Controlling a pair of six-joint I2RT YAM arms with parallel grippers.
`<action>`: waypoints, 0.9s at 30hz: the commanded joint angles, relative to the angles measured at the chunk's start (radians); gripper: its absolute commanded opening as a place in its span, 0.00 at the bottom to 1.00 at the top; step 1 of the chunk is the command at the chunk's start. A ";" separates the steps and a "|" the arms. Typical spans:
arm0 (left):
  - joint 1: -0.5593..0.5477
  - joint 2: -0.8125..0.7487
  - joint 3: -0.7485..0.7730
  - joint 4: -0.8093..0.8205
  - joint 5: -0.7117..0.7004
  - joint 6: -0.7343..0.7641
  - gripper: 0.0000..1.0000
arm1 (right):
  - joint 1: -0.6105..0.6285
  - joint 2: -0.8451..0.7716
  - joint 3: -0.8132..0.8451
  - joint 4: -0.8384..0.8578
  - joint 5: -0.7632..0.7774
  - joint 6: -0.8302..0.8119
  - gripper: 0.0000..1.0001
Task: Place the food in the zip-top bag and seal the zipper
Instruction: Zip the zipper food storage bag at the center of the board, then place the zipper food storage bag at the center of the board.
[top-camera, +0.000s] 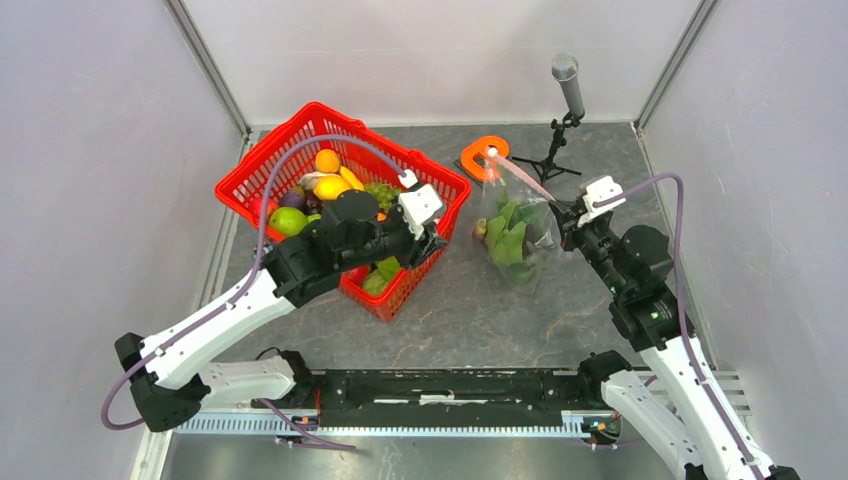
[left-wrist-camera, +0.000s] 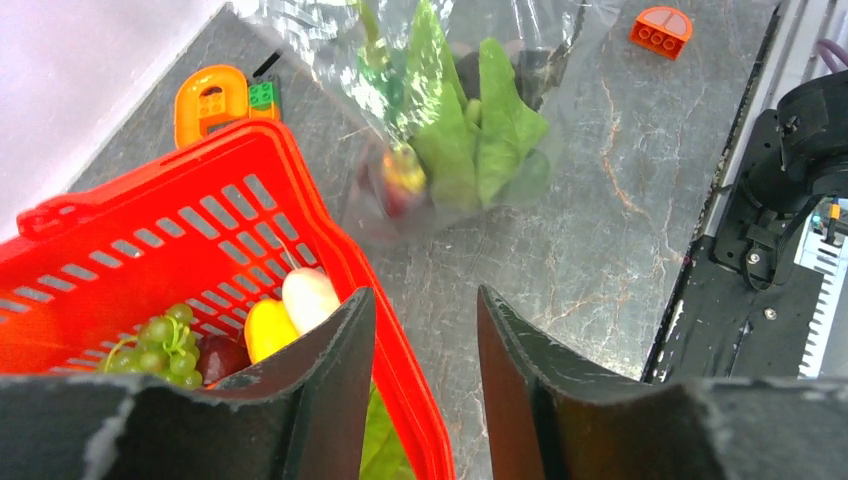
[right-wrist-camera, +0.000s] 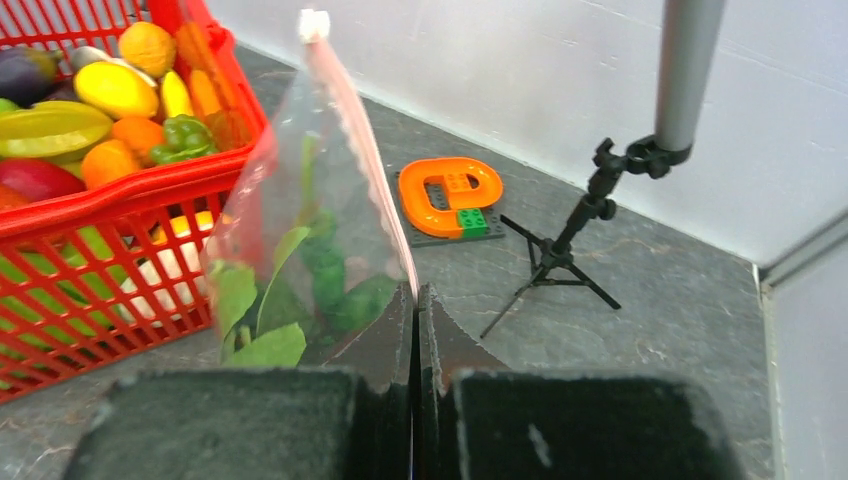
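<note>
The clear zip-top bag (top-camera: 515, 238) hangs to the right of the red basket, with a green leafy vegetable (left-wrist-camera: 470, 135) and other green food pieces (right-wrist-camera: 325, 265) inside. Its pinkish zipper (right-wrist-camera: 352, 135) runs up and away from my right gripper (right-wrist-camera: 415, 292), which is shut on that strip's near end. A white slider sits at the strip's far end. My left gripper (left-wrist-camera: 420, 297) is open above the basket's near right rim with nothing between its fingers. More food (top-camera: 325, 175) lies in the basket: grapes (left-wrist-camera: 160, 340), yellow, orange and purple pieces.
The red mesh basket (top-camera: 250, 165) fills the table's left middle. An orange toy block (top-camera: 483, 157) lies behind the bag. A microphone on a small tripod (top-camera: 567, 95) stands at the back right. Grey walls close the sides, and the arms' base rail runs along the near edge.
</note>
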 joint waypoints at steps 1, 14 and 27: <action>0.010 -0.048 -0.029 0.062 -0.034 -0.052 0.52 | -0.004 -0.019 -0.001 0.083 0.118 0.020 0.00; 0.020 -0.109 -0.095 0.145 -0.090 -0.079 0.84 | -0.003 -0.019 0.140 0.036 0.389 -0.015 0.00; 0.056 -0.166 -0.152 0.202 -0.162 -0.127 0.93 | -0.004 0.223 0.373 -0.118 0.224 -0.139 0.00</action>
